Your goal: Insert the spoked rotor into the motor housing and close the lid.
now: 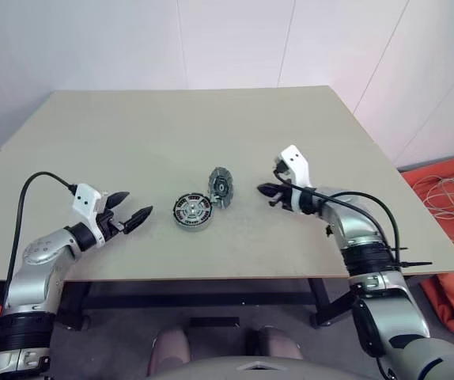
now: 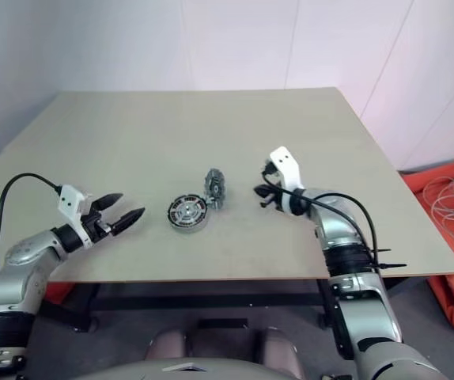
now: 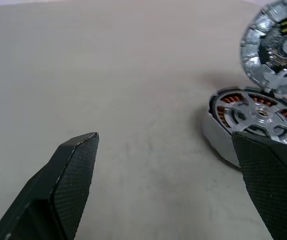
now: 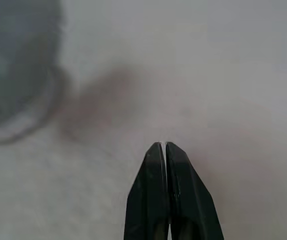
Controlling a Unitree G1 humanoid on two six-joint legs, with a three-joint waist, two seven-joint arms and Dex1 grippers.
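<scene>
One table, with lots of bare room out to its edges. Near the front edge lies one housing with the rotor sitting in it. One lid stands tilted, touching it. Left gripper is wide apart, holding nothing. Right gripper is pinched together, holding nothing.

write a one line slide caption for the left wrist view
Open left tool facing the housing, rotor seated in it, lid propped upright behind.
</scene>
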